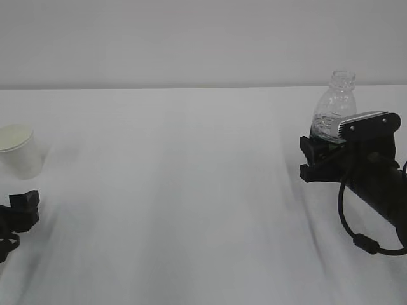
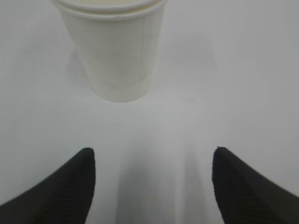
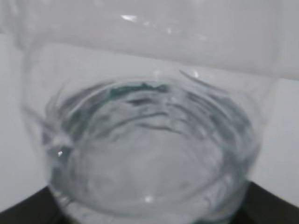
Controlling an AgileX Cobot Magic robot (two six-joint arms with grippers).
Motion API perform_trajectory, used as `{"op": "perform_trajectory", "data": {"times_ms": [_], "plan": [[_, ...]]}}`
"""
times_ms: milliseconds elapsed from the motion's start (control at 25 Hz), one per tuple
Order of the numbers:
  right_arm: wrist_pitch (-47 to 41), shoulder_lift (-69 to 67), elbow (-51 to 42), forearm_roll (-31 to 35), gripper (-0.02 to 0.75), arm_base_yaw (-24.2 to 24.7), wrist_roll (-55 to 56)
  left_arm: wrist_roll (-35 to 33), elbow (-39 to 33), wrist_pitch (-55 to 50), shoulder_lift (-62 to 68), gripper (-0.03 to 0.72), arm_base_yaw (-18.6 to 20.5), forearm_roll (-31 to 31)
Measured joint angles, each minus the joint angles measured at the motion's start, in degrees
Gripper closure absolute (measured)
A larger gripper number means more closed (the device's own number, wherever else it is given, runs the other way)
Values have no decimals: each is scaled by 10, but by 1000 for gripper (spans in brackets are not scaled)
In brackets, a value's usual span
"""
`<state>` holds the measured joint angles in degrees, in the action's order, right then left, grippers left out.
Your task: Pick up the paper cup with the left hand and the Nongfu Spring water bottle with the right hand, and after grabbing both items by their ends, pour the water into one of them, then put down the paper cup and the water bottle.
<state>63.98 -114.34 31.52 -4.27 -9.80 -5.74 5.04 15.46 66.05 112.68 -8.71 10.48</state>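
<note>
The paper cup (image 1: 19, 149) stands upright on the white table at the far left; in the left wrist view the paper cup (image 2: 112, 46) is straight ahead. My left gripper (image 1: 25, 198) sits just in front of it, apart from it. There my left gripper (image 2: 153, 151) is open with only bare table between its fingers. At the right, the Nongfu Spring water bottle (image 1: 334, 105) is upright, with some water (image 1: 327, 124) inside. My right gripper (image 1: 321, 152) is closed around its lower body. The bottle (image 3: 149, 154) fills the right wrist view, between the fingers (image 3: 273, 207).
A white cloth covers the table (image 1: 191, 190), which runs back to a pale wall. Nothing else lies between the cup and the bottle. The right arm's looping cable (image 1: 356, 235) hangs at the right edge.
</note>
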Motion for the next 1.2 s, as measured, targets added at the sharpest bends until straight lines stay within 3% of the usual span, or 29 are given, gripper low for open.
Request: {"op": "perform_trajectory", "data": {"times_ms": [200,520,840,1200], "plan": [[0,0,-1,0,300,0,0,0,5,0,1,152,0,2],[0,0,-1,0,300,0,0,0,21,1,1,77,0,6],[0,0,-8,0,300,0,0,0,21,1,2,70,0,10],[0,0,-10,0,300,0,0,0,45,1,6,79,0,59]]}}
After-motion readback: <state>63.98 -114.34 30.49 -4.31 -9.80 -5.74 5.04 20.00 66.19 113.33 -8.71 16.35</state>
